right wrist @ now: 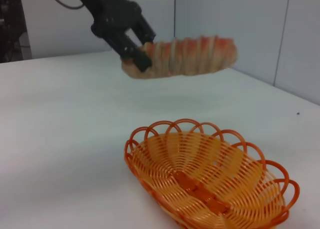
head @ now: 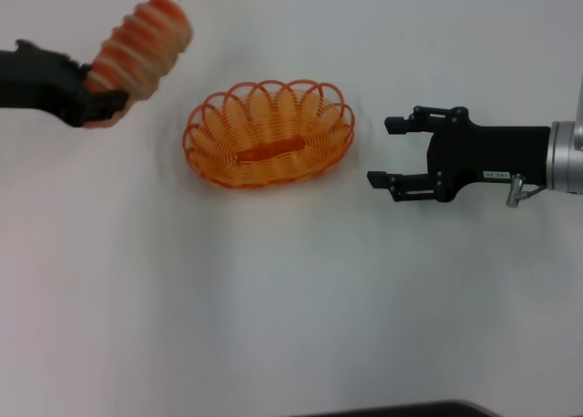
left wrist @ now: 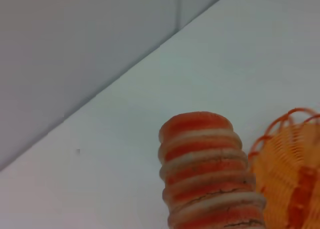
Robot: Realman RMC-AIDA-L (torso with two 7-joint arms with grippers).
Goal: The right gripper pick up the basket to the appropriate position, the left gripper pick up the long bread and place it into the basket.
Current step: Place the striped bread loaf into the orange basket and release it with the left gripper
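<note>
The orange wire basket sits empty on the white table, near the middle. My left gripper is shut on one end of the long bread and holds it in the air to the left of the basket, tilted up. The right wrist view shows the left gripper holding the bread well above the table, beyond the basket. The left wrist view shows the bread with the basket beside it. My right gripper is open and empty, just right of the basket, not touching it.
The white table spreads around the basket. A grey wall stands along the table's far edge. A dark edge shows at the table's near side.
</note>
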